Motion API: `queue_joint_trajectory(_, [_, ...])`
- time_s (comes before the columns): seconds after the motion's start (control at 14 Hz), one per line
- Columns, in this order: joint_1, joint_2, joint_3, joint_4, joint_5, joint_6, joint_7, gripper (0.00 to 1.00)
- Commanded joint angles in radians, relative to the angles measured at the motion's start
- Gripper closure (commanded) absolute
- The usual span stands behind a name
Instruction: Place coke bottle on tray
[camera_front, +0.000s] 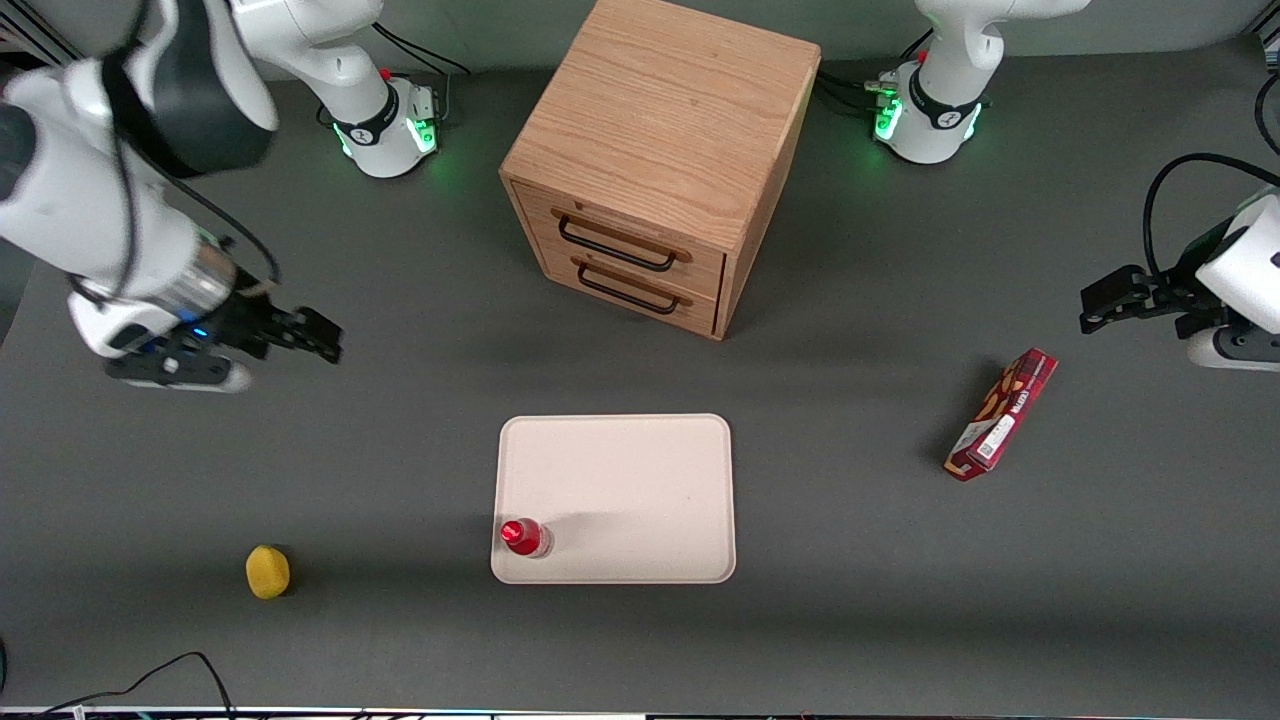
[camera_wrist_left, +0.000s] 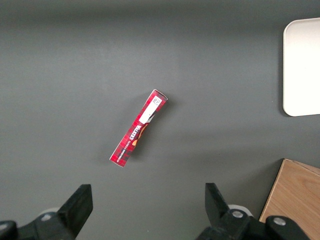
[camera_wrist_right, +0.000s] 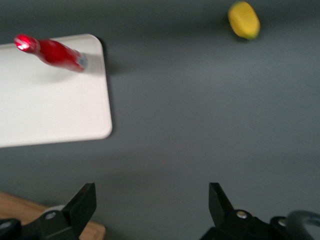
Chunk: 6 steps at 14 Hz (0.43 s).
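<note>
You see the coke bottle (camera_front: 524, 537) standing upright on the tray (camera_front: 640, 490), in the tray's corner nearest the front camera and toward the working arm's end, in the lower centre of the frame. The gripper (camera_front: 318, 335) hangs at the frame's left, above bare table, well apart from the tray. Its jaws stand wide and hold nothing. The lemon (camera_front: 267, 571) lies at lower left.
</note>
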Motion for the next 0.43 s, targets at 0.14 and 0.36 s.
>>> queue_joint_trajectory(0.14, [-0.069, -0.059, 0.018, -0.020, 0.014, -0.030, -0.034, 0.00])
queue_joint_trajectory(0.36, [-0.092, -0.059, 0.020, 0.008, -0.008, -0.032, -0.032, 0.00])
